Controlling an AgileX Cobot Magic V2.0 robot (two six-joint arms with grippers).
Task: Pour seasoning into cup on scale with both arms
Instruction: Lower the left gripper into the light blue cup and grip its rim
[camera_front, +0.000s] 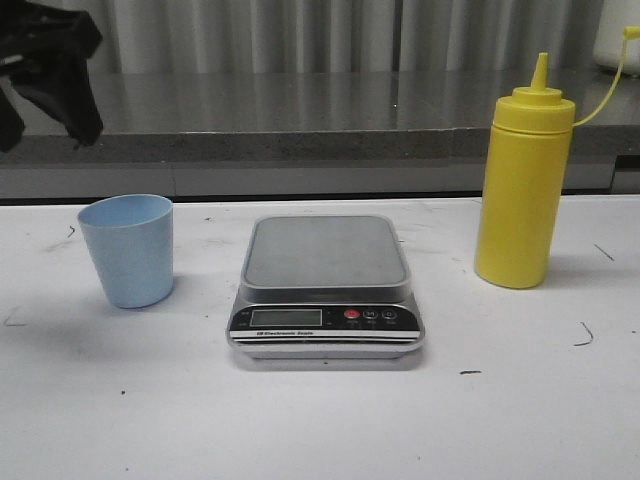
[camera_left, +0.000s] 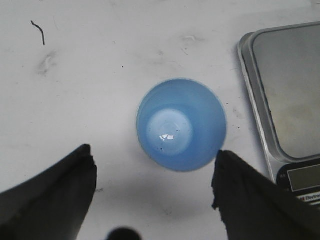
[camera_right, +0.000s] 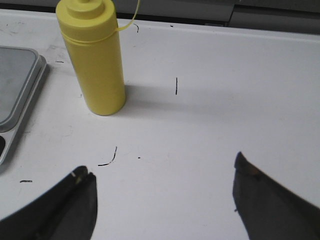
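The pale blue cup (camera_front: 128, 249) stands upright and empty on the white table, left of the scale (camera_front: 326, 288). The scale's metal platform is bare. The yellow seasoning bottle (camera_front: 525, 186) stands upright right of the scale, its nozzle cap off. My left gripper (camera_left: 152, 175) hovers above the cup (camera_left: 181, 125), open, its fingers apart from the cup's rim; part of the left arm (camera_front: 45, 70) shows at top left in the front view. My right gripper (camera_right: 165, 185) is open and empty over bare table, the bottle (camera_right: 96, 60) some way ahead of it.
A grey counter ledge (camera_front: 320, 115) runs along the back of the table. A white container (camera_front: 618, 35) sits at the far right on it. The scale's edge (camera_right: 17, 95) lies beside the bottle in the right wrist view. Small black marks dot the table.
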